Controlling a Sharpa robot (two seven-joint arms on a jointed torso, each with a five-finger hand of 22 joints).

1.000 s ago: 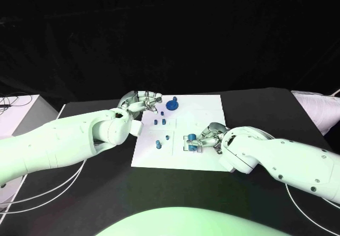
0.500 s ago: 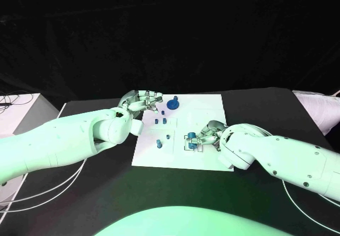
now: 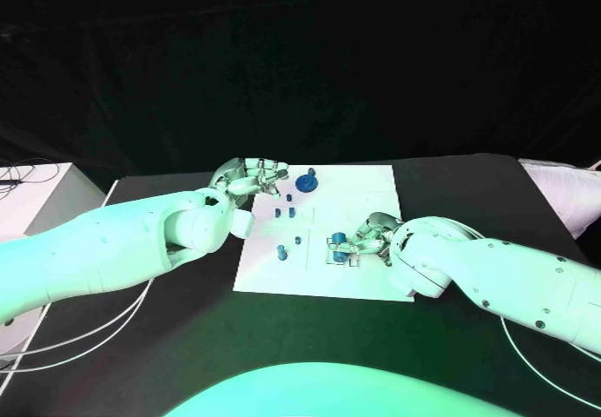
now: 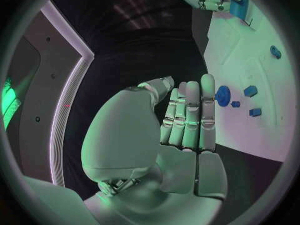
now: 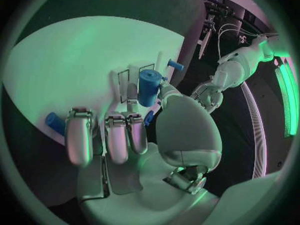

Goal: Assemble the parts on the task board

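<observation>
Right robot hand (image 3: 363,241) hides part (image 3: 338,239) base

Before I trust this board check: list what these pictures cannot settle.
- Head view: right hand covers the blue cylinder part's seating on the white task board.
- Right wrist view: its own fingers hide that cylinder's base.
- Head view: small blue parts too small to identify.
</observation>
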